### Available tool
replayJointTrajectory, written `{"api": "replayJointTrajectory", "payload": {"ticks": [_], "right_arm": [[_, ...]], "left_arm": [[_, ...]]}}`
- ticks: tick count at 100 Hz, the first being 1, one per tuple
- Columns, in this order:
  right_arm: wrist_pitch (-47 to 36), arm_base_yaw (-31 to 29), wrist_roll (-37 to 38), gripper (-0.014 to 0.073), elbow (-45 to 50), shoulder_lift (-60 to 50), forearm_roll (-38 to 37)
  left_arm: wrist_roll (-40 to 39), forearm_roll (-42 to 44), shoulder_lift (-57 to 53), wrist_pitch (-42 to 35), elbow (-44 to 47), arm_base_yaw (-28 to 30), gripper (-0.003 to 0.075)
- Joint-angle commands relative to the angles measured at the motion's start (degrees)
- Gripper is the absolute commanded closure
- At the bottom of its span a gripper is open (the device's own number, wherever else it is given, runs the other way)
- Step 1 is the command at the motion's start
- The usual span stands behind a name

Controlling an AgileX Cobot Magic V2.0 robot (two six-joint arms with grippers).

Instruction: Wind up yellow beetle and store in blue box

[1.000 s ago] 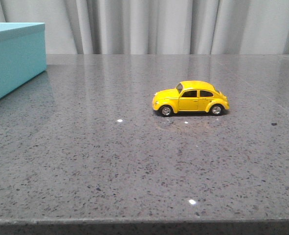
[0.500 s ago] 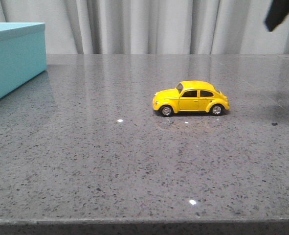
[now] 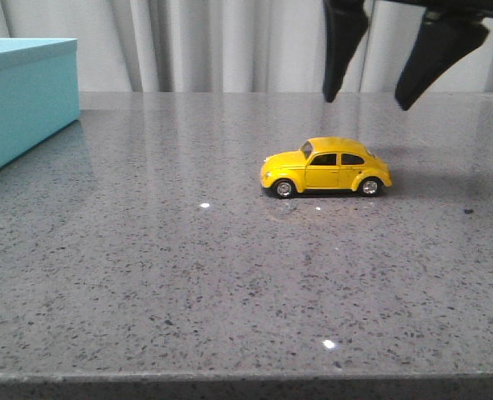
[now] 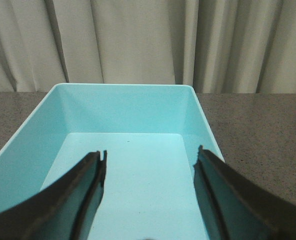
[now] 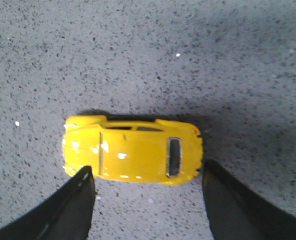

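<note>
— Hanging above the yellow beetle, my right gripper has its jaws spread wide with nothing between them. In the front view the two dark fingers point down from the upper edge, clear of the car's roof.

— And from the wrist?

— My right wrist view looks straight down on the yellow beetle; the right gripper shows one fingertip off each end of the car, not touching it. The car stands on its wheels on the speckled grey table, nose toward my left, well apart from the blue box.

— What about the left side?

— My left gripper is also spread apart and empty. It hovers over the blue box, which has no lid on in that view. I see the bare floor and inner walls, and nothing lying inside on the part I can see.

— Anything you can't make out?

— Plenty. The fingers cover the near part of the box floor, so I cannot speak for that. In the front view the box is cut off at the left edge and only a corner shows. Both arms are out of frame above the fingers. A pale curtain closes off the back.
</note>
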Motion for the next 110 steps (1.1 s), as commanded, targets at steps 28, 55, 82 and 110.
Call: {"api": "replayJointTrajectory", "payload": {"ticks": [28,55,82,110], "right_arm": [[1.63,1.12,3.18,0.0118,-6.78,3.99,-1.03],[3.86,1.12,3.78,0.0118,-6.85,6.55,-1.03],[4.20,1.12,3.78,0.0118,-6.85,7.53,-1.03],[7.87,1.08,3.84,0.0118,-6.85,7.53,-7.93]], "left_arm": [[-0.46,-0.47,0.39,-4.42,-2.04,-2.91,0.0332],[-0.46,-0.47,0.39,-4.42,-2.04,-3.15,0.0332],[-0.46,-0.47,0.39,-4.42,-2.04,-3.15,0.0332],[-0.46,-0.47,0.39,-4.42,-2.04,-3.15,0.0332]]}}
